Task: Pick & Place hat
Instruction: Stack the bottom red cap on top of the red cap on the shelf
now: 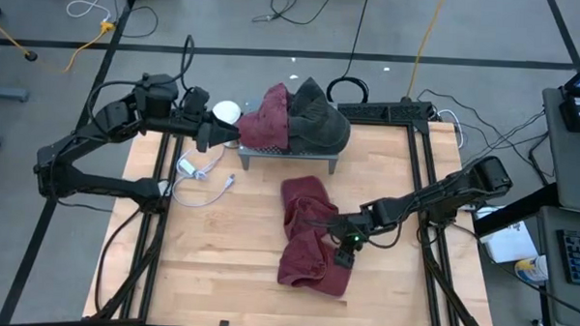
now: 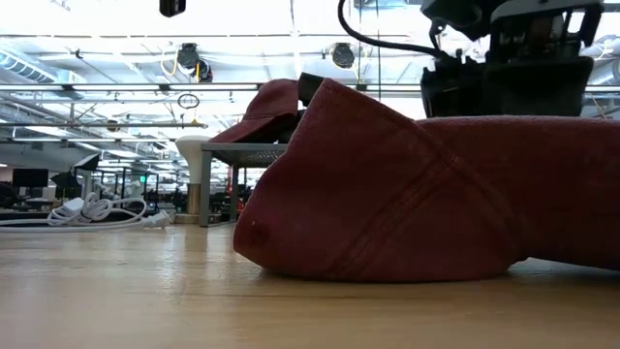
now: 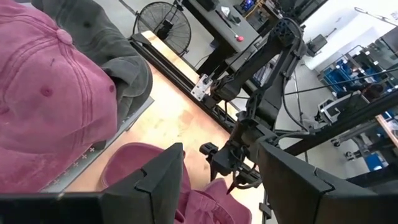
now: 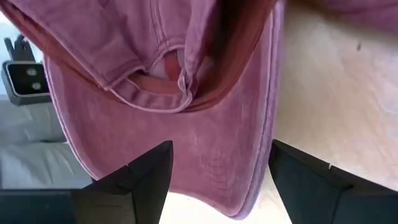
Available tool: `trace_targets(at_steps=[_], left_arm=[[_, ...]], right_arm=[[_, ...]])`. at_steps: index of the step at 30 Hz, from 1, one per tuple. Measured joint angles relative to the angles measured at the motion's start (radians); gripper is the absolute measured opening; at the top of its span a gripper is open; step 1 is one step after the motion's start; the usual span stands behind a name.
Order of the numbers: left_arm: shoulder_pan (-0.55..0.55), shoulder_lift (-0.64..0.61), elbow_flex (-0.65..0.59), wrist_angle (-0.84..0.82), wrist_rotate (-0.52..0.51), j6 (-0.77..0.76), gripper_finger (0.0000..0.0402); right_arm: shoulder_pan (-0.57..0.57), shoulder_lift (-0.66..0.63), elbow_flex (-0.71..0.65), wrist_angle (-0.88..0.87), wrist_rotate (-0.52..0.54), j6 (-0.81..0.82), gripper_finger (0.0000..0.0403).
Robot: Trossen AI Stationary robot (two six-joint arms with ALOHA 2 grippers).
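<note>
Hovering over your crumpled maroon cloth caps [image 1: 305, 243] at table centre, the right gripper [image 1: 344, 250] gapes wide, empty. At ten o'clock, the left gripper [image 1: 226, 134], jaws parted and empty, faces the metal rack [image 1: 285, 159].

- We see the left arm [image 1: 107, 128] reaching in from the table's left edge, elbow bent, forearm running toward the far-centre area.
- Left gripper [image 1: 216, 134] sits at the far side, wrist approx level; its fingers [image 3: 163, 177] stand apart in the left wrist view, nothing between them.
- Right arm [image 1: 444, 193] comes in from the right edge, stretched low & diagonal toward table centre.
- Right gripper [image 1: 343, 244] is low near the table's middle, tilted downward; its fingers [image 4: 146, 171] are spread wide in the right wrist view, not clamped on anything we can make out.
- Both grippers well apart, left at far side, right nearer the front.
</note>
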Motion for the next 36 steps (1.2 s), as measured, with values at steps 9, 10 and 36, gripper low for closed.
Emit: trace_targets(at_steps=[9,10,36], left_arm=[[-0.001,0.000,0.000,0.000,-0.009,0.000,0.0212],[-0.001,0.000,0.000,0.000,-0.009,0.000,0.0212],[-0.001,0.000,0.000,-0.005,-0.016,0.016,0.0212]], right_arm=[[-0.001,0.001,-0.025,0.046,-0.019,0.000,0.0194],[-0.001,0.000,-0.025,0.049,-0.019,0.000,0.0177],[-0.002,-0.296,-0.026,0.044,0.006,-0.048,0.0006]])
